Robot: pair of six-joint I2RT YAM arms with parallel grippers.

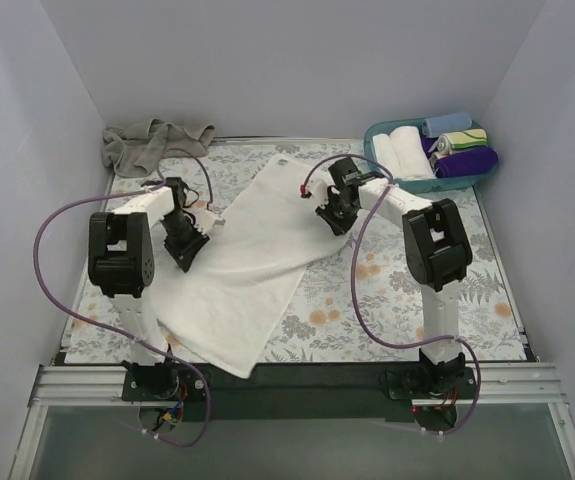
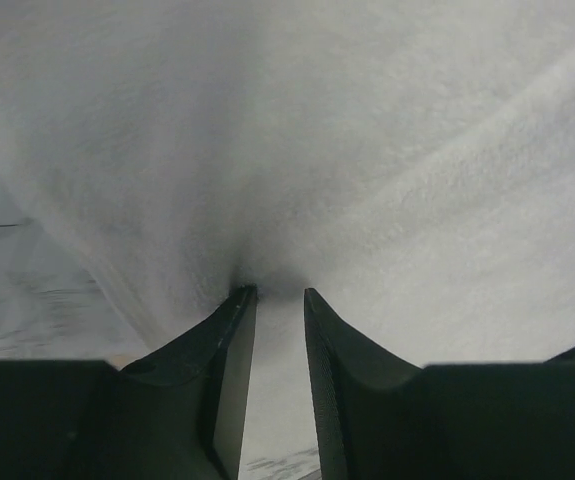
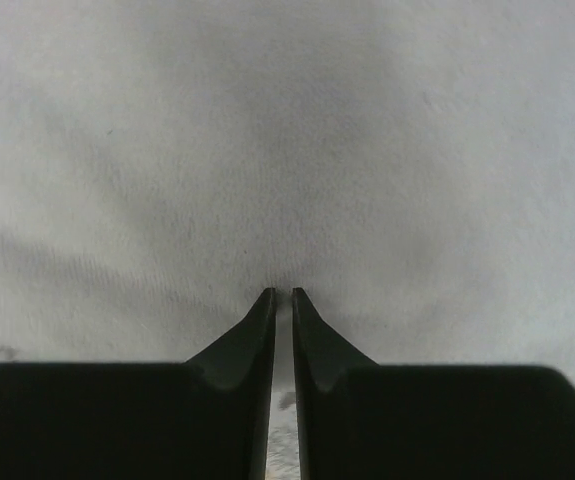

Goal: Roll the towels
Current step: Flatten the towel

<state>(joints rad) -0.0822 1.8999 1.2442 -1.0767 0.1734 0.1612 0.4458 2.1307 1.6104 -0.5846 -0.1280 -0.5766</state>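
The large white towel [image 1: 257,255] lies spread diagonally on the floral table. My left gripper [image 1: 186,258] is at its left edge. In the left wrist view the left gripper [image 2: 272,293] is closed on a puckered fold of the white towel [image 2: 387,150]. My right gripper [image 1: 338,222] is at the towel's right edge. In the right wrist view the right gripper [image 3: 280,292] has its jaws nearly together, pinching the white towel [image 3: 287,130]. The grey-beige towel [image 1: 152,140] lies crumpled at the back left, away from both grippers.
A teal plastic basket [image 1: 377,135] at the back right holds several rolled towels, white, blue, purple and striped. White walls close in the table on three sides. The floral tablecloth [image 1: 387,300] is bare at the right front. Purple cables loop beside both arms.
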